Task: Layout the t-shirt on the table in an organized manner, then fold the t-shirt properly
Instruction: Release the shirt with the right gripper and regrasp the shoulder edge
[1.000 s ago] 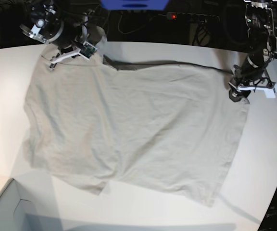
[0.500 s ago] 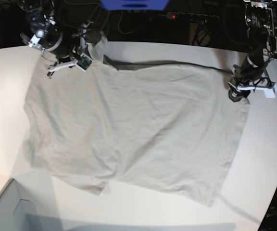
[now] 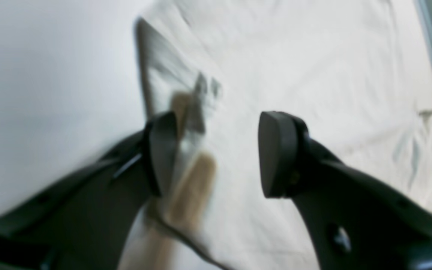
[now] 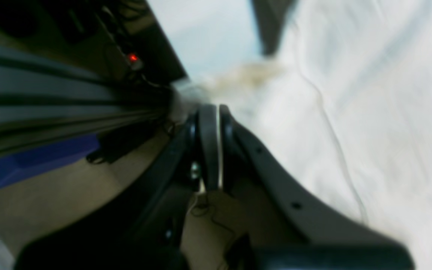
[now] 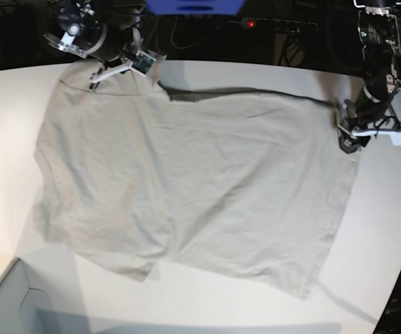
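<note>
The light grey-beige cotton t-shirt lies mostly spread on the white surface, not yet folded, its far-left corner pinched by the clenched right end effector while the left end effector stands released at the right hem.

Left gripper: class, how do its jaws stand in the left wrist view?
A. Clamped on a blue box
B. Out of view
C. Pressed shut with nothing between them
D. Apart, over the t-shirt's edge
D: the left gripper shows two dark pads with a clear gap between them, and the t-shirt lies below on the table.
</note>
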